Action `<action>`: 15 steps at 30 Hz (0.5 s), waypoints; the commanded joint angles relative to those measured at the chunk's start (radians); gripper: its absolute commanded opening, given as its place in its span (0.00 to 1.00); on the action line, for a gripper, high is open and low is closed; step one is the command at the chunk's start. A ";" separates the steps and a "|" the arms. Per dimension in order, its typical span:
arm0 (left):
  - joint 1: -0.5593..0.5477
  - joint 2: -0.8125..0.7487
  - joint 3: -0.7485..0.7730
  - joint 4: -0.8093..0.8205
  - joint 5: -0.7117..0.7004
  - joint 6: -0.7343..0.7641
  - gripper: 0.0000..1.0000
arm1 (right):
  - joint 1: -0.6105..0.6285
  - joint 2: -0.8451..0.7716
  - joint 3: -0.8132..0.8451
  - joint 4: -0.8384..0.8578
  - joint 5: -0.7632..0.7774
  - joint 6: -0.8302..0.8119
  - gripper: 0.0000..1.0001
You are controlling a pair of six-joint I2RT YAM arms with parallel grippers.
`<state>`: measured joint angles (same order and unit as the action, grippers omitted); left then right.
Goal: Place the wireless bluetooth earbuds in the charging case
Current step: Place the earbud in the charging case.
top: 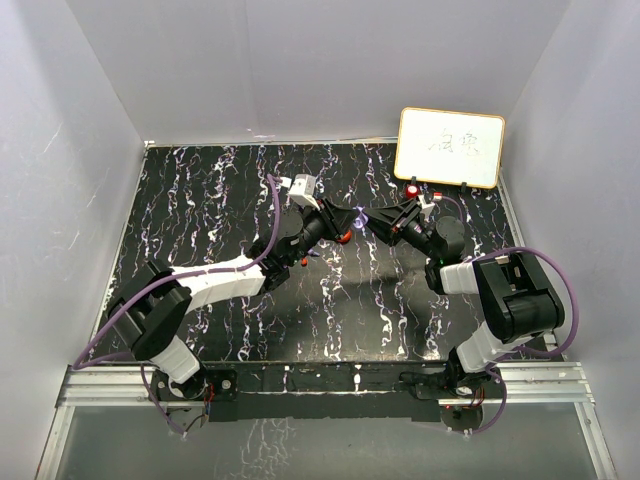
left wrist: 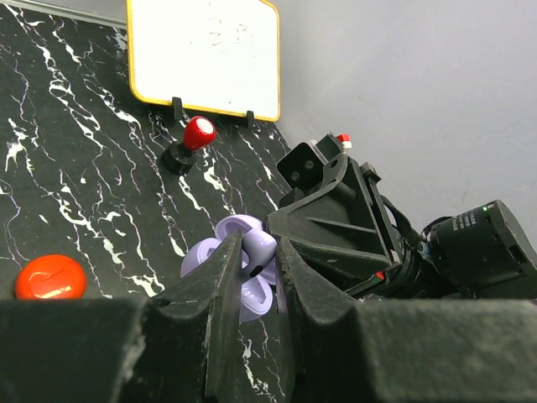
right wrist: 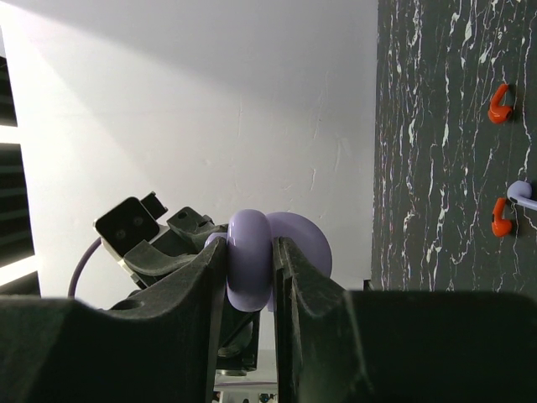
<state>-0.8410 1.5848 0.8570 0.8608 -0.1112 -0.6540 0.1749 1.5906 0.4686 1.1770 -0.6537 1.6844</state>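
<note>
Pinching narrowly, the left fingers (left wrist: 220, 302) hold a pale purple earbud (left wrist: 262, 245) between their tips. It sits right at the open pale purple charging case (left wrist: 243, 295), touching it or almost so; I cannot tell which. The earbud is small, rounded and glossy, with a dark mark on its lower end. Just behind it, the right fingers (right wrist: 197, 302) are closed on the base of the case, one on each side, and the lid (right wrist: 302, 239) stands open behind the base. The case is round and smooth, and it is held up off the table (top: 200, 200).

Both arms meet over the middle of the table. The left arm (top: 215, 285) stretches forward and to the right from its base. The right arm (top: 500, 300) bends to the left with its wrist rolled on the side. The two pairs of fingers point at each other.

Farther off, on the black marbled table, lie two red earbuds (right wrist: 500, 102) and near them a second pale purple earbud (right wrist: 522, 195). A closed red case (left wrist: 50, 278) lies flat on the table, to the left in the left wrist view. Still farther, a red round knob (left wrist: 200, 132) on a black base stands just before a small whiteboard (top: 450, 147) with a yellow frame, at the far right corner.
</note>
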 commanded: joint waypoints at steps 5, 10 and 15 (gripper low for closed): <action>0.002 -0.004 0.039 0.030 0.005 0.016 0.00 | 0.001 -0.016 0.038 0.054 0.003 0.009 0.00; 0.002 0.001 0.039 0.032 0.004 0.017 0.00 | 0.001 -0.018 0.036 0.056 0.005 0.011 0.00; 0.003 0.005 0.045 0.033 0.002 0.020 0.00 | 0.001 -0.018 0.035 0.058 0.005 0.014 0.00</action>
<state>-0.8410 1.5940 0.8600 0.8677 -0.1120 -0.6502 0.1745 1.5906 0.4686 1.1767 -0.6540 1.6852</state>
